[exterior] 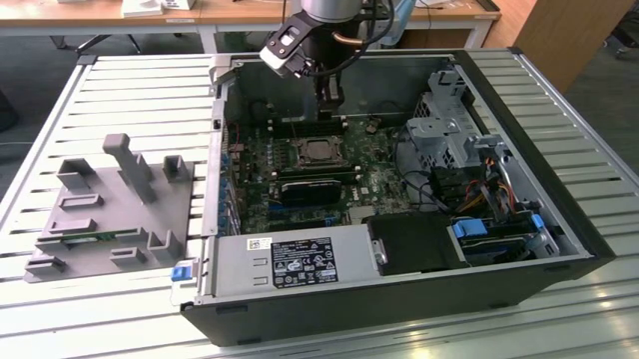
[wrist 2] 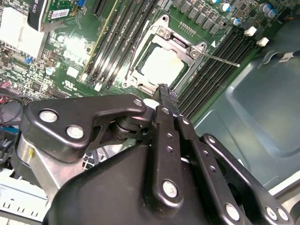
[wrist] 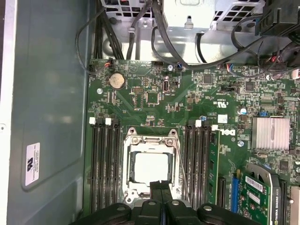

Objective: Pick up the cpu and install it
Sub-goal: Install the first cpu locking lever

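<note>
The cpu (wrist: 150, 167) lies flat in the motherboard socket (wrist: 129, 140), its pale silver top showing inside the metal frame; it also shows in the second wrist view as the cpu (wrist 2: 161, 65) and in the exterior view as the cpu (exterior: 317, 152). My gripper (wrist: 160, 184) hangs just above the socket's edge, its black fingers pressed together with nothing between them. In the second wrist view the gripper (wrist 2: 166, 91) ends beside the socket frame. In the exterior view the gripper (exterior: 328, 112) reaches down into the open computer case (exterior: 559, 217).
Black memory slots (wrist: 101, 164) flank the socket on both sides. A thin metal lever (wrist 2: 220, 58) sticks out from the frame. A graphics card (exterior: 311, 191), drive cage (exterior: 450, 123) and cables crowd the case. A grey fixture (exterior: 110, 209) stands on the slatted table at the exterior view's left.
</note>
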